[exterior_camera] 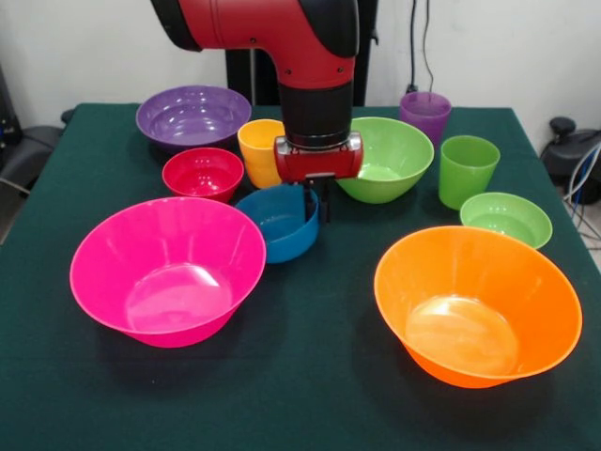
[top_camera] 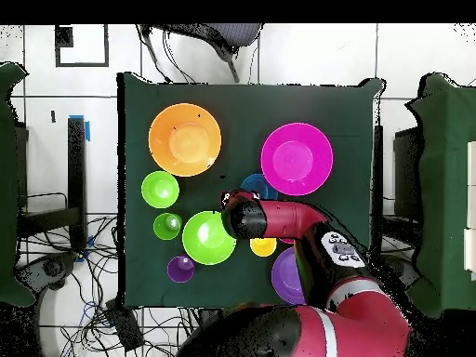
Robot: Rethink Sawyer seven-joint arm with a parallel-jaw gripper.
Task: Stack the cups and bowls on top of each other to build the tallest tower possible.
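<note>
While my gripper (exterior_camera: 314,202) straddles the blue bowl's (exterior_camera: 278,222) right rim beside the pink bowl (exterior_camera: 167,268), fingers apart, I'd lower squarely, pinch the wall firmly, and lift straight.

The arm (exterior_camera: 282,38) is glossy red with black joint caps and a black cylindrical wrist section. Just above the jaws sits a red, rounded gripper (exterior_camera: 315,202) housing with thin dark fingers (exterior_camera: 326,207) below it.

Glossy, smooth plastic: pink bowl (exterior_camera: 167,269), orange bowl (exterior_camera: 477,303). Translucent plastic: purple cup (exterior_camera: 424,115). Matt dark-green cloth: table (exterior_camera: 310,395). Glossy red shell: arm (exterior_camera: 282,33).
</note>
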